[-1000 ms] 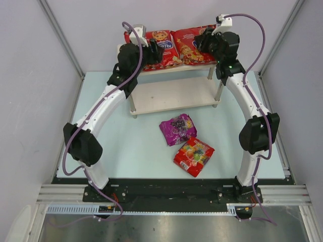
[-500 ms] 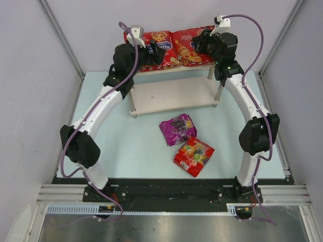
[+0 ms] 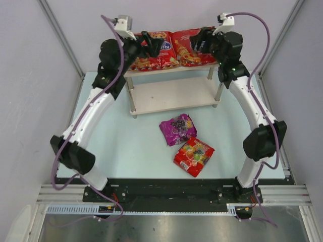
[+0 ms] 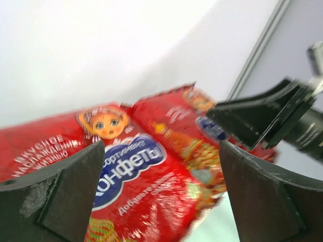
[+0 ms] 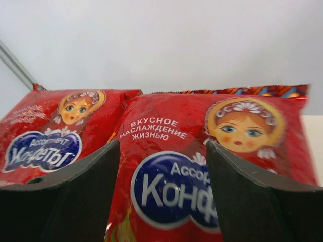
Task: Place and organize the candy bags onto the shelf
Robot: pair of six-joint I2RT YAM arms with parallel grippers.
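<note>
Two large red candy bags lie side by side on the top board of the shelf (image 3: 171, 96): the left one (image 3: 151, 53) and the right one (image 3: 189, 48). My left gripper (image 3: 150, 43) is open and empty, just above the left bag (image 4: 131, 176), which shows between its fingers. My right gripper (image 3: 198, 41) is open and empty, low over the right bag (image 5: 171, 171), its fingers on either side without pinching. The small purple bag (image 3: 177, 129) and the small red gummy bag (image 3: 194, 156) lie on the table in front of the shelf.
The shelf's lower board holds nothing. Metal frame posts (image 3: 60, 38) and grey walls stand close on both sides and behind the shelf. The right gripper's black fingers (image 4: 262, 118) show in the left wrist view.
My left arm has swung left and risen, drawing its open gripper back off the left large bag. My right arm has shifted slightly to the right. The bags have not moved.
</note>
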